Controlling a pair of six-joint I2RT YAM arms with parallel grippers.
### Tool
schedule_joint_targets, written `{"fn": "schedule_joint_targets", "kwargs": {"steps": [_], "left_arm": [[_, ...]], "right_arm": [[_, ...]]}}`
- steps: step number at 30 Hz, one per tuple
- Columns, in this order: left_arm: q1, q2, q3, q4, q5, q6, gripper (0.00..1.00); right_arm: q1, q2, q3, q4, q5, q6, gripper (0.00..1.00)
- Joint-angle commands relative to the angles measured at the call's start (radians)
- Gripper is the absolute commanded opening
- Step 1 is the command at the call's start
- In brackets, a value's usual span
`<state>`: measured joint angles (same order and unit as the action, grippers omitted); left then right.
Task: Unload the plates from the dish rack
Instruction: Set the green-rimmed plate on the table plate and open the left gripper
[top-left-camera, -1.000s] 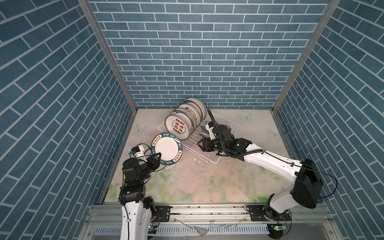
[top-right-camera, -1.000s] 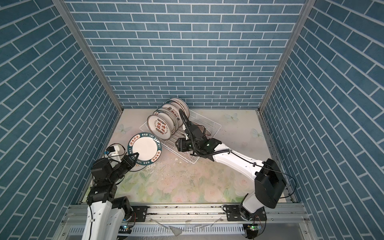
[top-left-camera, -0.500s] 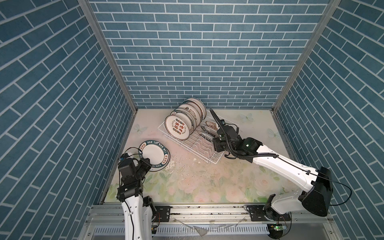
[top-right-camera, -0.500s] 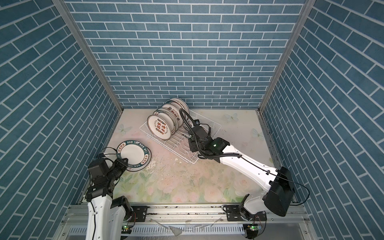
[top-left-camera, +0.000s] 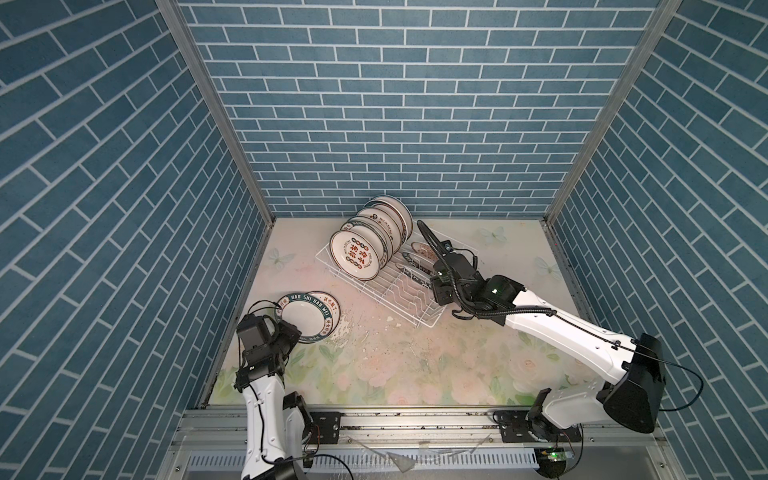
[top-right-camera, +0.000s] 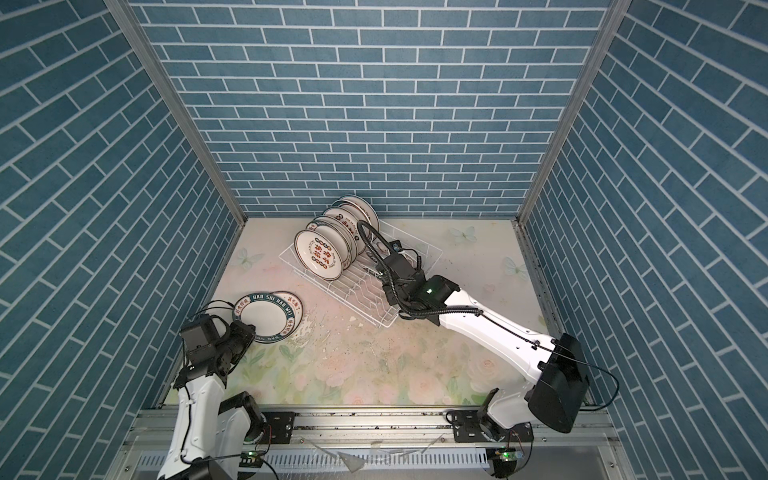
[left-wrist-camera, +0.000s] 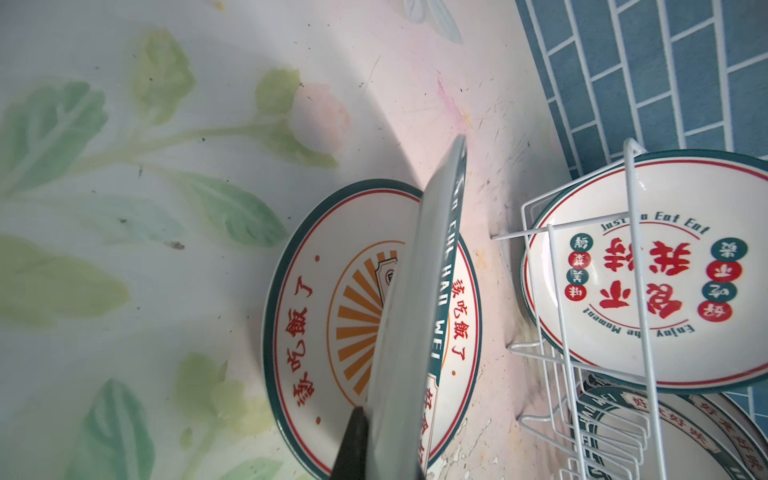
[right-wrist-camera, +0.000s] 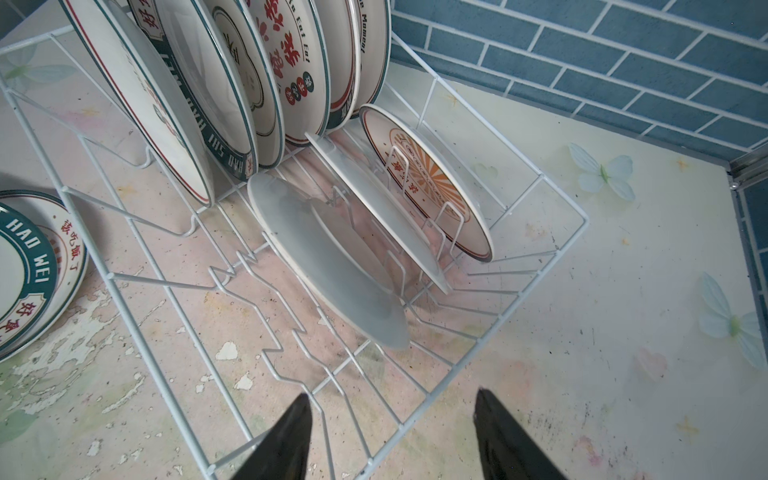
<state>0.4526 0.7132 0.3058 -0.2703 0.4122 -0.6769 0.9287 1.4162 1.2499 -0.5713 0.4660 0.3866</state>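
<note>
Green-rimmed plate (top-left-camera: 302, 318) hangs near-flat, face up, pinched by left gripper (top-left-camera: 289, 328); right gripper (right-wrist-camera: 391, 395) gapes empty above rack (top-left-camera: 402, 291).

Left wrist view: held plate (left-wrist-camera: 415, 311) hides sunburst plate (left-wrist-camera: 307, 316) centre; left finger (left-wrist-camera: 353, 449) cut off at picture edge.

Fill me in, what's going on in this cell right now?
Plates are being unloaded from the wire dish rack. The left gripper is shut on a green-rimmed plate, holding it tilted over a sunburst plate that lies on the table. The right gripper is open above the rack's near end, holding nothing. Several plates stand in the rack.
</note>
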Motion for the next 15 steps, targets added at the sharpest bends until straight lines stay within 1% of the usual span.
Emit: {"fn": "schedule_joint_targets", "kwargs": {"steps": [1,3,4,5,7,10,13,15], "left_arm": [[0.009,0.016,-0.016,0.055,0.025,0.016,0.12],[0.009,0.024,-0.023,0.053,0.029,0.018,0.15],[0.008,0.028,-0.027,0.049,0.028,0.018,0.2],[0.008,0.03,-0.03,0.043,0.026,0.018,0.27],[0.009,0.036,-0.036,0.041,0.029,0.022,0.35],[0.009,0.04,-0.037,0.035,0.038,0.026,0.49],[0.008,0.043,-0.027,0.012,0.034,0.034,0.58],[0.009,0.047,-0.023,0.008,0.031,0.034,0.6]], "right_arm": [[0.004,0.008,-0.012,-0.035,0.034,-0.027,0.64],[0.004,0.012,-0.01,-0.032,0.034,-0.028,0.63],[0.005,0.016,-0.007,-0.032,0.034,-0.03,0.64],[0.005,0.02,-0.006,-0.032,0.032,-0.032,0.64],[0.005,0.03,-0.001,-0.03,0.028,-0.038,0.64],[0.005,0.047,0.006,-0.029,0.023,-0.05,0.64],[0.004,0.057,0.012,-0.03,0.023,-0.058,0.64],[0.003,0.059,0.013,-0.031,0.023,-0.059,0.64]]}}
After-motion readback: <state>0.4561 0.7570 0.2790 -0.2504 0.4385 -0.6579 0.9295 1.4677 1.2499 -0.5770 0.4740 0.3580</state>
